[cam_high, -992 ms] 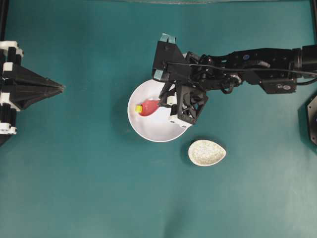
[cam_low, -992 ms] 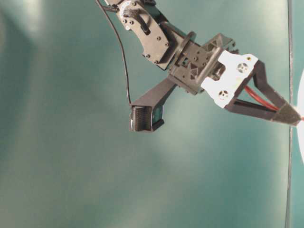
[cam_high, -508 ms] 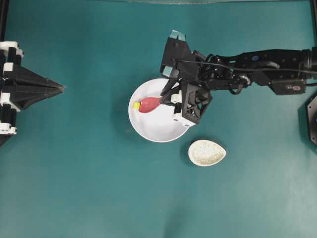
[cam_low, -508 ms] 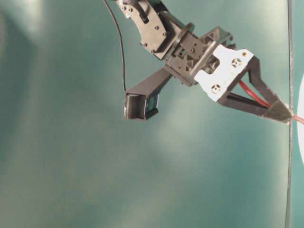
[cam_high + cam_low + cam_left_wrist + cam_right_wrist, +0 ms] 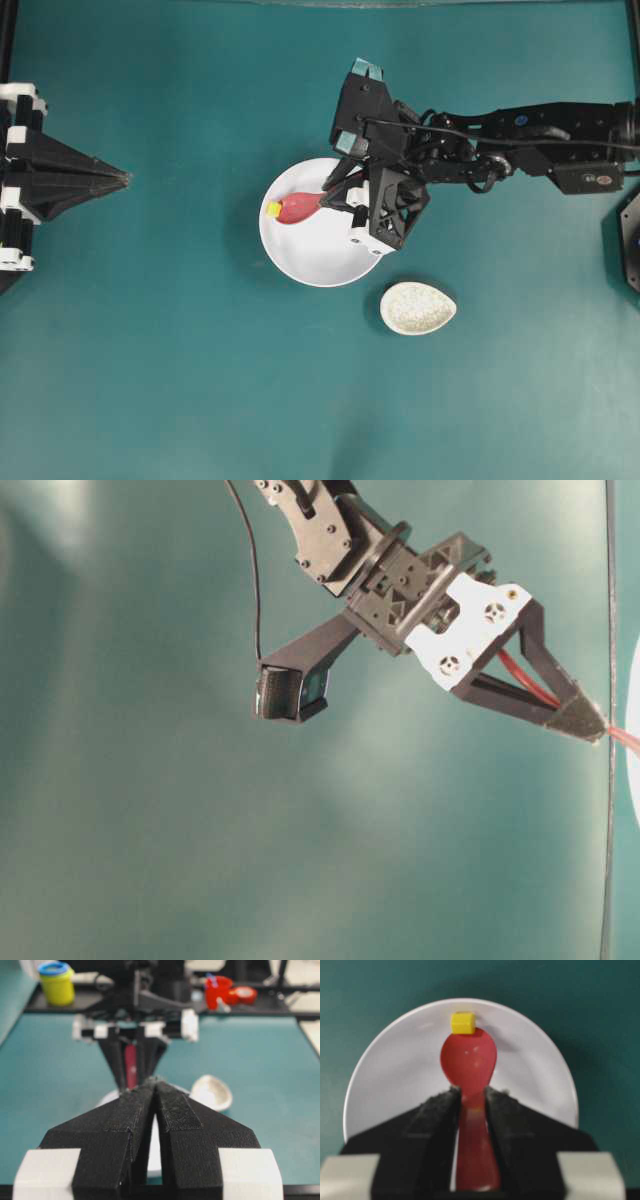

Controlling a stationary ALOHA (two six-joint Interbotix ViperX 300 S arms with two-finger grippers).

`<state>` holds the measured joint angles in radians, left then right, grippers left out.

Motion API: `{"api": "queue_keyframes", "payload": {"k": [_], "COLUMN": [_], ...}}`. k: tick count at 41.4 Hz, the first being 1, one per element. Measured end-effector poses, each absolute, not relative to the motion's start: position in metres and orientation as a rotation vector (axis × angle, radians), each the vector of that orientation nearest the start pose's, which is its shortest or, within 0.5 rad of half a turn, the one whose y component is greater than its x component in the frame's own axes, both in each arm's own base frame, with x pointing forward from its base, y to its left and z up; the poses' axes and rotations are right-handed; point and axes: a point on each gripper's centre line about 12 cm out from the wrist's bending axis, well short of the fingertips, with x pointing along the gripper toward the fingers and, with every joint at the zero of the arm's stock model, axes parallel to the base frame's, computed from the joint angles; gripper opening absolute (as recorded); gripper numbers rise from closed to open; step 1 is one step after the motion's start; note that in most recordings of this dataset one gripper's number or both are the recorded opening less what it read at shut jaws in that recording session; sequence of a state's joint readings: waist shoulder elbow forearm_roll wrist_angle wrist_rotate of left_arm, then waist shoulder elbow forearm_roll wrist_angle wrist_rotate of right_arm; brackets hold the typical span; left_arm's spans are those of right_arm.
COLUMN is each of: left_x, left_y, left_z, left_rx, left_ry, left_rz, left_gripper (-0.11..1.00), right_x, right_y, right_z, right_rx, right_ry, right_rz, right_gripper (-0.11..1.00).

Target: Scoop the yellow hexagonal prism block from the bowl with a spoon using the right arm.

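Note:
The white bowl [image 5: 322, 255] [image 5: 400, 1065] sits mid-table. My right gripper [image 5: 327, 193] [image 5: 469, 1094] is shut on the handle of the red-pink spoon [image 5: 298, 208] [image 5: 469, 1062], whose scoop reaches over the bowl's far-left inside. The tiny yellow hexagonal prism block [image 5: 273, 209] [image 5: 462, 1023] lies in the bowl against the tip of the scoop, close to the rim, outside the scoop. The table-level view shows the right gripper [image 5: 592, 725] with the spoon handle [image 5: 525, 677] between its fingers. My left gripper [image 5: 122, 178] [image 5: 155, 1081] rests at the far left, shut and empty.
A small speckled beige teardrop spoon rest [image 5: 418, 308] [image 5: 212, 1092] lies right of and below the bowl. Beyond the table's far edge stand a yellow pot with a blue lid [image 5: 56, 982] and red items [image 5: 225, 991].
The right gripper has drawn up and slightly right, carrying the spoon toward the bowl's upper-left rim. The yellow block has been nudged ahead of the scoop's tip toward that rim.

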<state>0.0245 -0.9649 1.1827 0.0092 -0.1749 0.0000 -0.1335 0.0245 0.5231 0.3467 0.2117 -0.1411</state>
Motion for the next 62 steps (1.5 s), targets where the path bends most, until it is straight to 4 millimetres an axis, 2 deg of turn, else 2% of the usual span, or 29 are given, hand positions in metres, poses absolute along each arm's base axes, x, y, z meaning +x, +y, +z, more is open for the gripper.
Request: {"api": "queue_keyframes", "payload": {"k": [32,51,62], "left_x": [0.198,0.198,0.198], "left_y": [0.005,0.005,0.005], "left_z": [0.277,0.277,0.276], "left_rx": [0.008,0.008,0.007], "left_ry": [0.048,0.049,0.051], "left_rz": [0.024,0.024,0.024], "left_gripper": [0.0,0.0,0.0], "right_x": [0.404,0.381,0.362], "right_y": [-0.037,-0.028,-0.021], "right_z": [0.186,0.197,0.215], "right_rx": [0.26,0.238,0.244], "right_ry": [0.66,0.515,0.365], "right_rz": [-0.143,-0.158,-0.169], "right_gripper": [0.25,0.25,0.25]}}
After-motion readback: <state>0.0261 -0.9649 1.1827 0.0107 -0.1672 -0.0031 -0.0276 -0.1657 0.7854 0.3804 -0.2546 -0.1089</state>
